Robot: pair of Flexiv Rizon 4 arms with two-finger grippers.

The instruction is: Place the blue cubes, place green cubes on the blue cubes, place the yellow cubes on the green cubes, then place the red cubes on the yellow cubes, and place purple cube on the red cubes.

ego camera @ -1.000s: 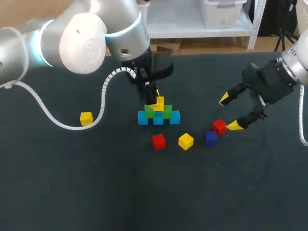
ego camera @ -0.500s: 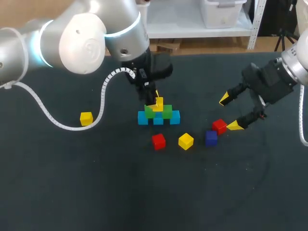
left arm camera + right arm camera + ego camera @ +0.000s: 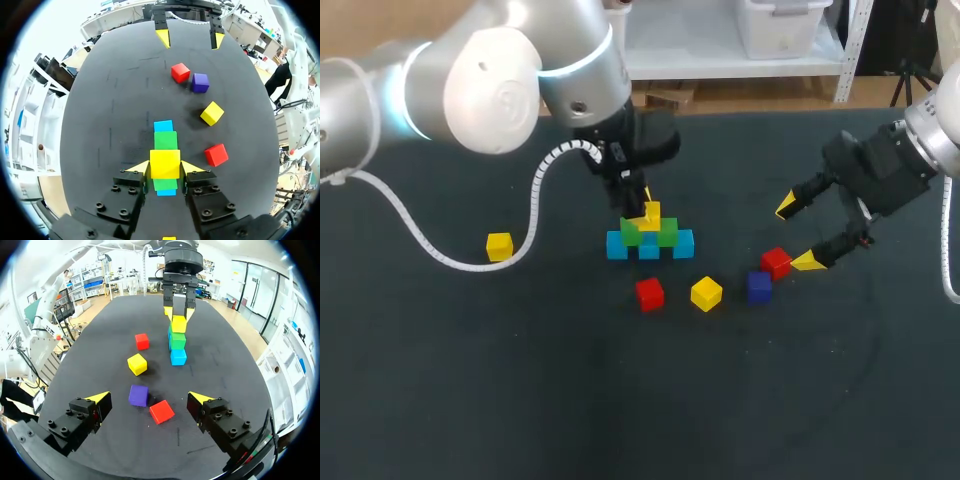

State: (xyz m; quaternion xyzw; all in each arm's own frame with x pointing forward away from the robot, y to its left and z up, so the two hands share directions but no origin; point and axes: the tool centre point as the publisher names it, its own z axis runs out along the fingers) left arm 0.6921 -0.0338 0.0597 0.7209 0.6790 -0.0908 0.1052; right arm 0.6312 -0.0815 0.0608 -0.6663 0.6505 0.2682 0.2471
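A yellow cube [image 3: 165, 163] is clamped from two sides by the left gripper [image 3: 165, 169] atop the green cubes [image 3: 666, 234], which sit on the blue row [image 3: 617, 246]. It is seemingly held square for centring. The row's long axis runs toward the right gripper [image 3: 148, 399], which is spread wide over a red cube [image 3: 161, 411], well apart from the row, probably on standby.
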